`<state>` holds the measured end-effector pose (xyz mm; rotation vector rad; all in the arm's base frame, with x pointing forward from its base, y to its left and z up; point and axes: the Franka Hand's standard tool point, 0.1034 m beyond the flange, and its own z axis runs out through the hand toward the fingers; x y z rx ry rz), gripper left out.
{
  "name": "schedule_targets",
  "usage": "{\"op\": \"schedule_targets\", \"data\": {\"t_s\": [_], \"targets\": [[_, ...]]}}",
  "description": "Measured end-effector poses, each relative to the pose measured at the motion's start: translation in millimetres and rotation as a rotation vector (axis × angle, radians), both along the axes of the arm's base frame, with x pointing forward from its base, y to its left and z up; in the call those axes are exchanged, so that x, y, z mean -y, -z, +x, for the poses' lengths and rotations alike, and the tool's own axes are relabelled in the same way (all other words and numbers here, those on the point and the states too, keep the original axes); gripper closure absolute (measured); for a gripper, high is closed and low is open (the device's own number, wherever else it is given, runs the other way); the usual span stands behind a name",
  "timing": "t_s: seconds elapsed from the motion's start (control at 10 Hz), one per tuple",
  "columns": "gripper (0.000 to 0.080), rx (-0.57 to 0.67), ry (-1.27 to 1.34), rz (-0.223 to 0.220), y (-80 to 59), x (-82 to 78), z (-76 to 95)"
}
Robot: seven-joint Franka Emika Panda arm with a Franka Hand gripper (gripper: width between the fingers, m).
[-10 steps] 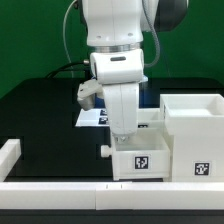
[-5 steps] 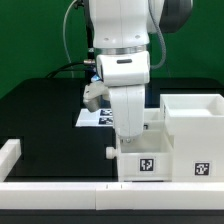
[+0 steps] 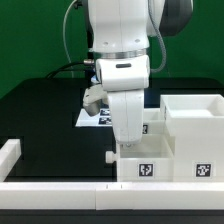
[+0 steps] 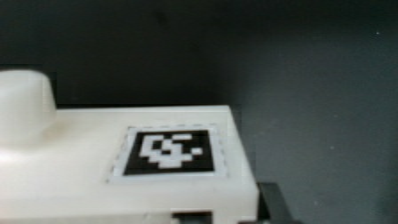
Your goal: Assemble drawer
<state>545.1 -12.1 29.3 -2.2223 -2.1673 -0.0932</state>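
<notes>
A small white drawer tray [image 3: 145, 168] with a round knob [image 3: 110, 157] and a square tag on its face stands against the large white housing [image 3: 195, 130], on the side toward the exterior view's left. My gripper [image 3: 127, 143] reaches straight down onto the tray and is shut on its wall. The arm's body hides the fingers in the exterior view. The wrist view shows the tray's tagged face [image 4: 171, 152] close up, with the knob [image 4: 22, 100] beside it. One dark finger [image 4: 285, 205] lies against the tray's edge. A second tray is in view behind the first.
The marker board [image 3: 96, 119] lies on the black table behind the arm. Low white rails run along the front [image 3: 60, 186] and at the exterior view's left [image 3: 8, 152]. Cables hang behind the arm.
My gripper has moved toward the exterior view's right and then slightly toward the front rail. The tray has moved with it, closer to the housing.
</notes>
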Motion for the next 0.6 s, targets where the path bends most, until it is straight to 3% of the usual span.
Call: {"op": "schedule_targets", "data": {"t_s": [0.6], "targets": [[0.0761, 0.0, 0.027, 0.002, -0.1, -3.8, 0.1]]}}
